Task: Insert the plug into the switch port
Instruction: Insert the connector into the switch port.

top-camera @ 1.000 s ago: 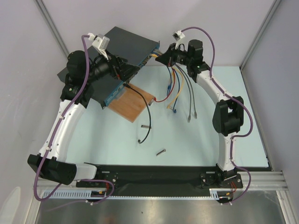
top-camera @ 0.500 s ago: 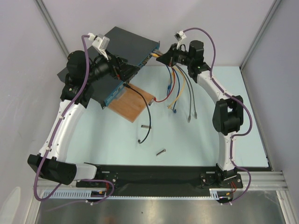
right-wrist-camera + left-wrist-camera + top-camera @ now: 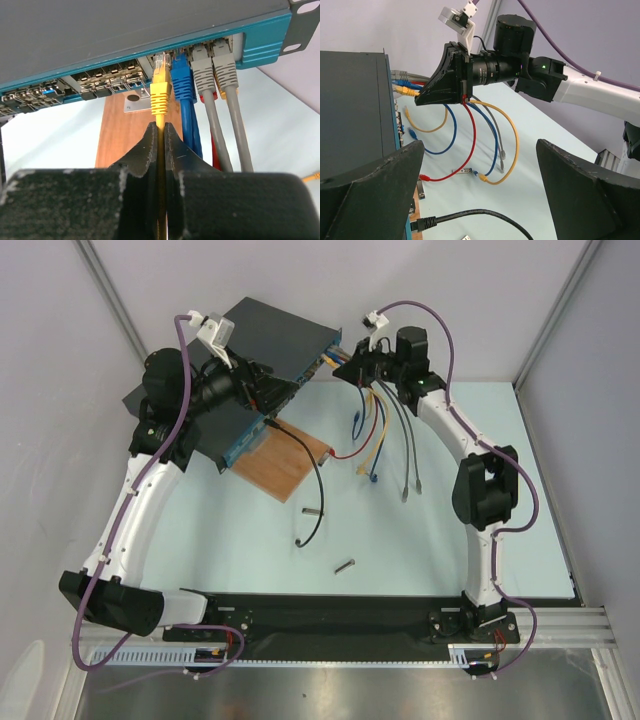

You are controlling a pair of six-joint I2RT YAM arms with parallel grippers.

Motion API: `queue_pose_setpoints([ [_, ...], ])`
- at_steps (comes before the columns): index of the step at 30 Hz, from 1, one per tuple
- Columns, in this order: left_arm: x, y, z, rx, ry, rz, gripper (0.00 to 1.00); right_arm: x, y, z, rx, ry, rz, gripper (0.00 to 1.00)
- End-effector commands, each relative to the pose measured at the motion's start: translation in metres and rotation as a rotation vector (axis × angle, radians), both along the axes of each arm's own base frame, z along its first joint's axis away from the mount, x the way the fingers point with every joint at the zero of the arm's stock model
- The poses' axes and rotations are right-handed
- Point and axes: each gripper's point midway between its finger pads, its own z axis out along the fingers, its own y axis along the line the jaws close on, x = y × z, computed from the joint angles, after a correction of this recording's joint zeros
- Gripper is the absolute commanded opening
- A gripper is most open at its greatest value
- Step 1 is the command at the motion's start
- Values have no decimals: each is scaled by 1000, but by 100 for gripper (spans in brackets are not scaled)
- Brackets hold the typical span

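The switch [image 3: 275, 335] lies at the back left, a dark flat box with a blue front face [image 3: 260, 37] and a row of ports. My right gripper [image 3: 161, 125] is shut on a yellow cable just behind its yellow plug [image 3: 161, 90]. The plug's clear tip sits at the mouth of a port, left of a plugged-in blue cable [image 3: 184, 82]. In the top view the right gripper [image 3: 345, 358] is at the switch's right front corner. My left gripper [image 3: 480, 200] stands open beside the switch [image 3: 350, 110], nothing between its fingers [image 3: 590, 195].
Two grey cables [image 3: 220, 75] are plugged in to the right of the blue one. A brown wooden board [image 3: 285, 462] lies under the switch's front. A black cable [image 3: 315, 495], loose coloured cable ends [image 3: 375, 455] and two small metal pieces [image 3: 345, 565] lie on the light-blue mat.
My right gripper has hardly moved at the switch's front face, still keeping the yellow plug at the ports. The left arm has not moved.
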Motion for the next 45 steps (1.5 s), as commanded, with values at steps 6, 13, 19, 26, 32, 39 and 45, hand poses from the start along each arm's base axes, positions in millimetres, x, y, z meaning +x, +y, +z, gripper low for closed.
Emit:
queue_pose_setpoints([
  [6, -4, 2, 9, -2, -32, -9, 100, 3, 7, 3, -52, -39, -24, 0],
  [13, -3, 1, 7, -4, -29, -14, 100, 2, 2, 4, -55, -24, -28, 0],
  [19, -3, 0, 8, -10, -28, -19, 100, 4, 0, 13, -36, -11, -34, 0],
  [26, -3, 0, 9, -13, -29, -22, 100, 7, 5, 30, -17, 25, -21, 0],
  [32, -4, -1, 10, -17, -29, -24, 100, 5, 10, 35, 8, 61, -1, 0],
  [39, -5, 0, 10, -16, -28, -22, 100, 1, 11, 31, 16, 129, -2, 0],
  [45, -6, 0, 9, -15, -28, -27, 100, -1, 5, 44, 39, 139, -30, 0],
])
